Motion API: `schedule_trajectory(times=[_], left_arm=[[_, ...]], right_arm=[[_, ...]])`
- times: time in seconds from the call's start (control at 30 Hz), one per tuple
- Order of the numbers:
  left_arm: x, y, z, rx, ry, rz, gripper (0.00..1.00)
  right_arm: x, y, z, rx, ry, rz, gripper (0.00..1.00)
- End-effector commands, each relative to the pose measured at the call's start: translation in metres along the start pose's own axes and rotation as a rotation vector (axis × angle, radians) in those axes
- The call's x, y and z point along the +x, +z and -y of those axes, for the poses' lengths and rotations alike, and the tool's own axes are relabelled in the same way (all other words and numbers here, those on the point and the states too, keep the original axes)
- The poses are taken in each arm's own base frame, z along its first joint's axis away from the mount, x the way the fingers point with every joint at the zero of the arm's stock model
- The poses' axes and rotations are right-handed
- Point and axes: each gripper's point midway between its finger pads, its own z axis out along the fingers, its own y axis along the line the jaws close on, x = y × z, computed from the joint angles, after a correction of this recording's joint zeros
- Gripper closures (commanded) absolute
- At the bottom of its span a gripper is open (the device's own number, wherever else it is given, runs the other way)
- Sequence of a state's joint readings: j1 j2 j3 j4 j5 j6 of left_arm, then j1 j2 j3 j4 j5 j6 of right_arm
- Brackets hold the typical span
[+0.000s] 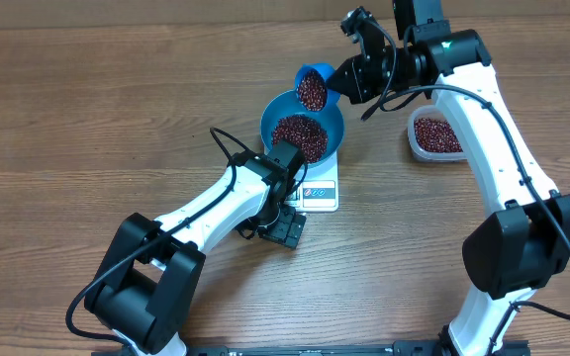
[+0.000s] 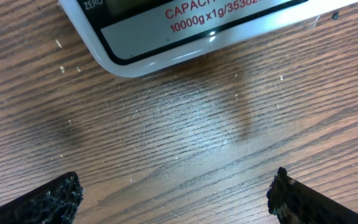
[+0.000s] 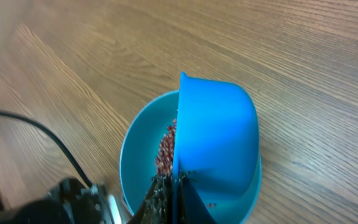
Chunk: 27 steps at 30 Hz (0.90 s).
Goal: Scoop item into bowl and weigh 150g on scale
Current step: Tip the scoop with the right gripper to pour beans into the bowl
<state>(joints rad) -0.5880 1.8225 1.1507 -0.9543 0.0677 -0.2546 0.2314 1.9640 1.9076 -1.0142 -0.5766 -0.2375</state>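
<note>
A: From above, where is the bowl (image 1: 269,117)?
B: It stands on the scale (image 1: 321,190), which lies on the worktop (image 1: 87,109), and it covers most of the scale. Inside lies a heap of dark red beans (image 1: 300,133).
A: And the arms?
B: The right fingers (image 1: 344,77) are clamped on a small blue scoop (image 1: 312,89) full of beans, at the bowl's rim on the far side of the scale. The left fingers (image 1: 287,230) hang near the scale's display edge. A clear tub (image 1: 416,140) with more beans is to the right of the scale, apart from it.
A: What does the left wrist camera show?
B: A corner of the scale with red print, and bare wood beside it. The two fingers are wide apart and hold nothing.
A: And the right wrist camera?
B: The scoop is tilted on its side over the bowl, with the fingers pressed on its rim. Beans lie in the bowl beneath.
</note>
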Motion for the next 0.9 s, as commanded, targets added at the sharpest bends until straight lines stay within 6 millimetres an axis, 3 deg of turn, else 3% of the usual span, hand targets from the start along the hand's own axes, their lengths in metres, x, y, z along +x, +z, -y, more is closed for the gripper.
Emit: schedule_trajectory(times=[0.0, 0.87], left_arm=[[-0.0024, -0.0005, 0.0005, 0.000, 0.015, 0.002, 0.00], [-0.0022, -0.0005, 0.0004, 0.000, 0.016, 0.001, 0.00]], right_arm=[[-0.0190, -0.0256, -0.0199, 0.056, -0.173, 0.051, 0.96], [-0.0196, -0.0220, -0.0184, 0.113, -0.201, 0.039, 0.96]])
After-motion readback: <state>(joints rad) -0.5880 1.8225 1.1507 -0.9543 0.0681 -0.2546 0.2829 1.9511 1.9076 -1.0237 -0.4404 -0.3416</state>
